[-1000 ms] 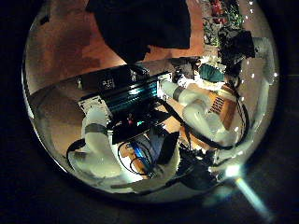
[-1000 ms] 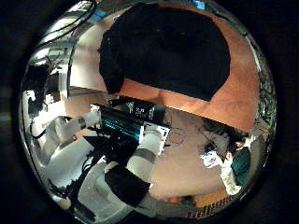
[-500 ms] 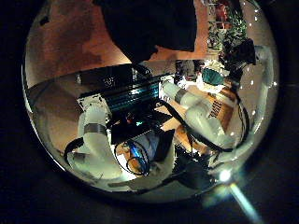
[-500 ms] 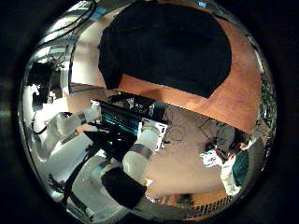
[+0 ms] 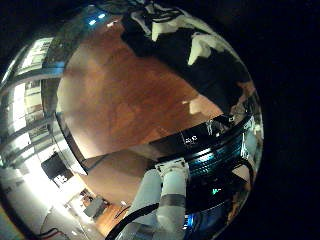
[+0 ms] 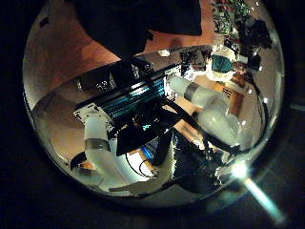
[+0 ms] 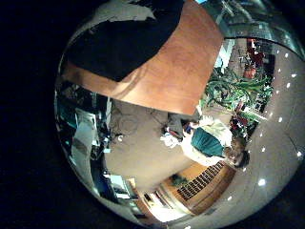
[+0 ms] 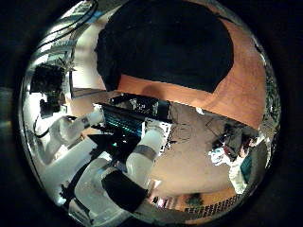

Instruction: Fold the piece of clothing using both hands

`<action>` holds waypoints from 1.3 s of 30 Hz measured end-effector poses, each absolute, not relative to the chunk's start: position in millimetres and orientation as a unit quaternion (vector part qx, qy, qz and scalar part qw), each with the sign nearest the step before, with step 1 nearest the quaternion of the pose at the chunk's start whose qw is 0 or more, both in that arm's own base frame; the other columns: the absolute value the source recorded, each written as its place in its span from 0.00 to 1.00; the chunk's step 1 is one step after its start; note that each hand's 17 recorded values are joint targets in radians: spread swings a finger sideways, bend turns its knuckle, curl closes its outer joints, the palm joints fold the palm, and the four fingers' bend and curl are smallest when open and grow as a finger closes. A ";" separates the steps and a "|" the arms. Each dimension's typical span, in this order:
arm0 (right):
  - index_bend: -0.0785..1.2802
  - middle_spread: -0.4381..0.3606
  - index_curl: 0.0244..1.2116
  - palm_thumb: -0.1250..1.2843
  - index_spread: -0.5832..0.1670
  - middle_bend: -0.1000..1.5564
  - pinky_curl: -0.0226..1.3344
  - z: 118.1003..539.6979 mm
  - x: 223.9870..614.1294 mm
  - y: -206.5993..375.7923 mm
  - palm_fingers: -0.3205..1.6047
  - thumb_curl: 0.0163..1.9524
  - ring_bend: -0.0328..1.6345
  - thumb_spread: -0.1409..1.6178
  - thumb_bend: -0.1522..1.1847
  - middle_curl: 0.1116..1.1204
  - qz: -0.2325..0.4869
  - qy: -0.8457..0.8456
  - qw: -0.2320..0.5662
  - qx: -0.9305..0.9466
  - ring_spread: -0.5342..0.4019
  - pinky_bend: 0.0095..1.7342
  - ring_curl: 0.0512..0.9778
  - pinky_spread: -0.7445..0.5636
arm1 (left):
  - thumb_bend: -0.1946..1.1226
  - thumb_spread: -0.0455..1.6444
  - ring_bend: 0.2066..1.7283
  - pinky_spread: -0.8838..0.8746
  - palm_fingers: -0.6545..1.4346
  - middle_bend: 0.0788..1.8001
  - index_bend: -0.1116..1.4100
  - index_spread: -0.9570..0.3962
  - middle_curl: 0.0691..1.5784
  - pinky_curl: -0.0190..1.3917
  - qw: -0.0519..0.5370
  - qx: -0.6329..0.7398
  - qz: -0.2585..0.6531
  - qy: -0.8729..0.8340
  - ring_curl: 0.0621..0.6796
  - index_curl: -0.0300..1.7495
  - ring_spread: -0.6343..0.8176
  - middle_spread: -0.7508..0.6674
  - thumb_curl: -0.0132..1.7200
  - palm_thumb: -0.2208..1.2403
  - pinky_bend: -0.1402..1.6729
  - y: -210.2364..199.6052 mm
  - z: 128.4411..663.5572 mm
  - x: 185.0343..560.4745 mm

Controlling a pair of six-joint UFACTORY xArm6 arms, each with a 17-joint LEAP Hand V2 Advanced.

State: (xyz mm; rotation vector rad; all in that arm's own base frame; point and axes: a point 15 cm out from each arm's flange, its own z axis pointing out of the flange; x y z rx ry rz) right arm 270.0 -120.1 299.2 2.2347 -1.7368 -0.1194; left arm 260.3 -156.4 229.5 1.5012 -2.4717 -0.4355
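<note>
A dark piece of clothing [image 8: 169,45] lies spread flat on the wooden table [image 8: 248,90], and it is large in the right thumb side view, with the palm above the table. It also shows in the right little finger side view as the clothing [image 7: 119,43], reaching close to the table edge. From the left palm the clothing [image 5: 195,55] lies at one end of the table [image 5: 120,90]. Pale parts of the left hand [image 5: 162,26] show over it with nothing in them. The clothing [image 6: 133,17] is a large dark shape beyond the arms. The right hand itself is out of view.
The table's near edge [image 8: 194,102] runs in front of the two white arms [image 6: 200,100] [image 8: 142,165]. Beyond the far table edge [image 7: 181,91] is open floor, with potted plants [image 7: 233,95] further off.
The left palm camera has shifted: the clothing has slid toward the picture's edge and the arms fill more of it. The right palm view has barely shifted. The clothing lies as before.
</note>
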 end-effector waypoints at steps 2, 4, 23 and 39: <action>0.17 0.49 0.21 0.14 0.30 0.23 0.15 301.0 264.0 -119.9 0.27 0.11 0.43 0.71 0.10 0.26 -0.049 -0.608 0.157 0.777 0.58 0.42 0.19 0.86 | 0.13 0.59 0.34 0.78 0.31 0.07 0.17 0.74 0.18 0.25 0.098 0.502 -0.137 -0.848 0.23 0.17 0.74 0.77 0.18 0.22 0.33 -165.6 213.7 262.6; 0.17 0.50 0.21 0.14 0.30 0.23 0.15 303.0 258.8 -119.9 0.27 0.11 0.43 0.71 0.10 0.26 -0.055 -0.612 0.160 0.773 0.58 0.42 0.19 0.86 | 0.13 0.59 0.34 0.78 0.31 0.07 0.17 0.75 0.18 0.25 0.088 0.493 -0.123 -0.857 0.23 0.17 0.74 0.78 0.18 0.23 0.34 -176.3 199.4 264.2; 0.18 0.51 0.22 0.15 0.30 0.23 0.15 316.0 229.9 -112.6 0.28 0.11 0.42 0.71 0.10 0.25 -0.069 -0.644 0.166 0.743 0.61 0.41 0.18 0.86 | 0.14 0.60 0.37 0.69 0.49 0.27 0.20 0.79 0.26 0.22 0.017 0.485 -0.127 -0.865 0.22 0.17 0.63 0.65 0.19 0.28 0.30 -191.0 123.6 270.5; 0.18 0.51 0.23 0.15 0.29 0.22 0.14 318.4 228.0 -105.2 0.30 0.11 0.41 0.71 0.10 0.25 -0.069 -0.653 0.150 0.739 0.60 0.39 0.18 0.86 | 0.23 0.62 0.74 0.23 0.91 0.55 0.51 0.42 0.51 0.43 0.002 0.485 -0.125 -0.866 0.64 0.33 0.15 0.28 0.27 0.68 0.72 -177.4 140.7 305.6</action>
